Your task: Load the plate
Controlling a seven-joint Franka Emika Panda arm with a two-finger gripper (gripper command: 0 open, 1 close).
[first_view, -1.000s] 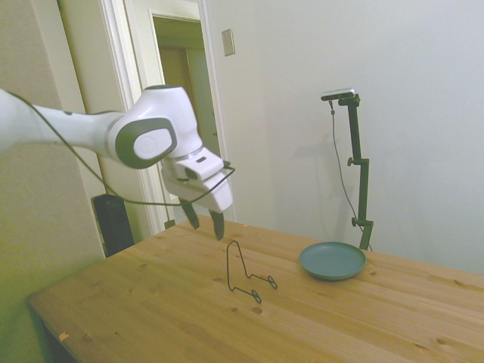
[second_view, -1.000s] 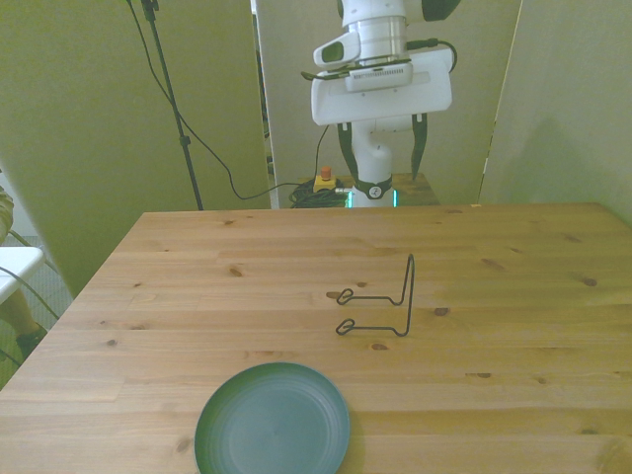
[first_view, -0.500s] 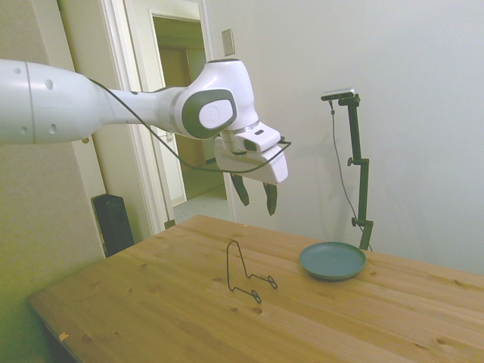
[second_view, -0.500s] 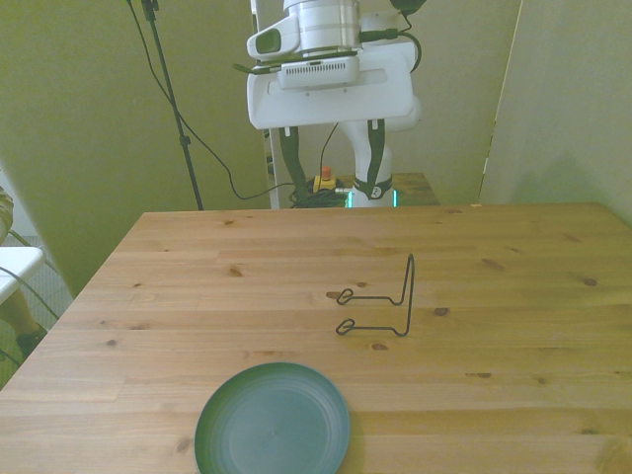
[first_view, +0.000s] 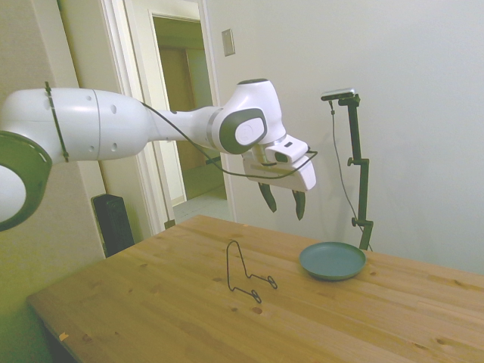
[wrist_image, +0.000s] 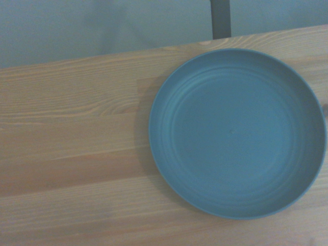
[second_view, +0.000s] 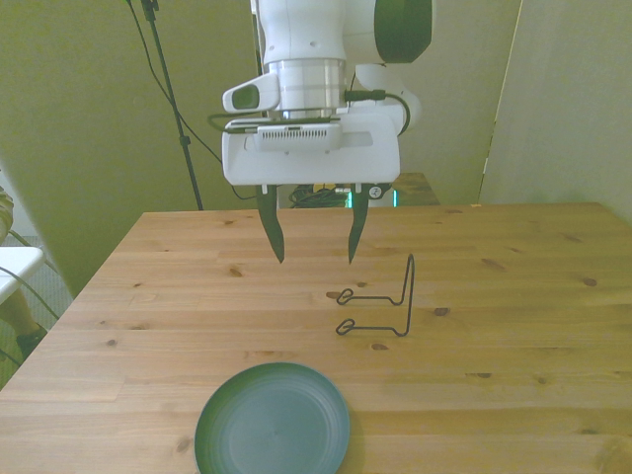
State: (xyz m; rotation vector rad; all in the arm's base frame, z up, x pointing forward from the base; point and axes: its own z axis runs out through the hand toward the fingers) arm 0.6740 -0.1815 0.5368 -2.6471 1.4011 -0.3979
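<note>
The gripper (second_view: 310, 261) hung in the air with its fingers spread apart and empty, above the table (second_view: 513, 296). The teal plate (second_view: 273, 419) lay flat near the table's edge, apart from the wire stand (second_view: 380, 300). It looked rigid, light and smooth; pinching across its raised rim seemed the likeliest hold.

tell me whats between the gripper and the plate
Nothing: in the side view the open gripper hangs in clear air above the plate.

The robot arm (first_view: 113, 132) is white and round, with dark grey joint caps. A thin black cable (first_view: 249, 172) loops along it. Its gripper (second_view: 312, 259) has two dark pointed fingers (second_view: 272, 232).
</note>
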